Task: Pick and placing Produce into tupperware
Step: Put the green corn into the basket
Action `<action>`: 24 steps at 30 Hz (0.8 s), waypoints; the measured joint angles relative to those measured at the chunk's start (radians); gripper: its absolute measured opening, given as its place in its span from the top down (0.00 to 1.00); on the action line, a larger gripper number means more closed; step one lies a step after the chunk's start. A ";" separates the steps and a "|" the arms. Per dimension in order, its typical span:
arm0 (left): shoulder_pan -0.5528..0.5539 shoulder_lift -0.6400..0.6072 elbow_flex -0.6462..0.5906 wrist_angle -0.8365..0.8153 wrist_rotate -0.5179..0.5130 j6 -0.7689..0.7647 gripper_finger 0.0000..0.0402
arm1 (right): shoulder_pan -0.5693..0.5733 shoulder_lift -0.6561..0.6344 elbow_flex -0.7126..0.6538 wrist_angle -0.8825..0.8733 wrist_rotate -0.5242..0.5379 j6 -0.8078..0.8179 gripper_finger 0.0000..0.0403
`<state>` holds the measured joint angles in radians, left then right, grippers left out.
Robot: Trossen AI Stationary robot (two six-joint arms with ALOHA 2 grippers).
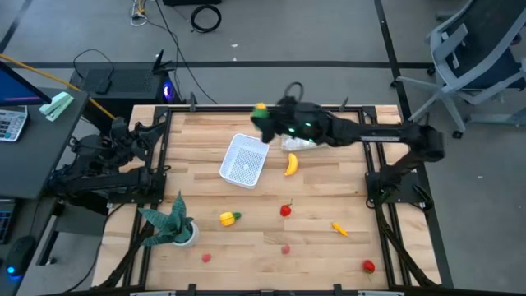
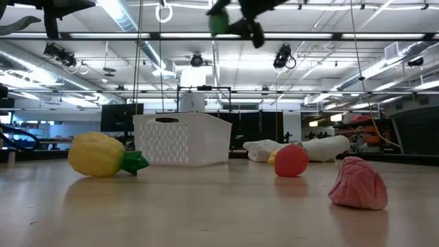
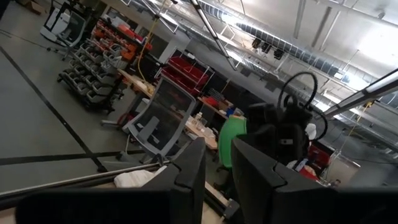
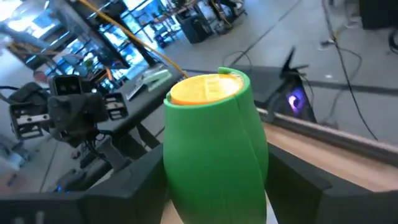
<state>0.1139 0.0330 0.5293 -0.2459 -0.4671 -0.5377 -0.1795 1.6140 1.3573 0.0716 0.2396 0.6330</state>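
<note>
My right gripper hangs over the table's far middle, just beyond the white perforated tupperware, shut on a green toy piece with a yellow end. In the low view the green piece is high above the table. On the wood lie the yellow banana, a yellow-green piece, a red one, an orange one, pink ones and another red one. My left gripper waits at the left edge, with a narrow gap between its fingers. My right gripper pinches the green piece by its body between the two fingers, one on each side. The yellow end points away from the wrist, beyond the fingertips. The piece is lifted clear of the table.
A crumpled white cloth lies under the right arm beside the banana. A green leafy plant in a white pot stands near the near-left corner. Black frame rails border the table. A desk with a calculator is off to the left.
</note>
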 joint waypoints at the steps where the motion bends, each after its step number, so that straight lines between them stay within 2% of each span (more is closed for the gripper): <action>1: 0.000 0.000 0.000 0.000 0.000 0.000 0.80 | 0.000 0.044 0.053 -0.015 -0.014 -0.009 0.41; 4: 0.000 0.000 0.000 0.000 0.000 0.000 0.81 | 0.004 0.173 0.189 -0.114 -0.041 -0.023 0.42; 7: 0.000 0.000 0.000 0.000 0.000 0.000 0.80 | 0.006 0.282 0.298 -0.288 -0.050 -0.010 0.43; 12: 0.000 0.000 0.000 -0.003 0.000 0.000 0.79 | 0.013 0.398 0.375 -0.548 -0.065 0.056 0.44; 16: 0.000 0.000 0.000 -0.028 0.000 0.000 0.80 | 0.026 0.450 0.370 -0.547 -0.070 0.028 0.43; 24: 0.000 0.000 -0.001 -0.077 0.000 -0.001 0.80 | 0.027 0.563 0.369 -0.548 -0.161 -0.030 0.43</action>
<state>0.1143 0.0328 0.5285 -0.3230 -0.4675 -0.5385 -0.1528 2.1774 1.7265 -0.4763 0.0787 0.6034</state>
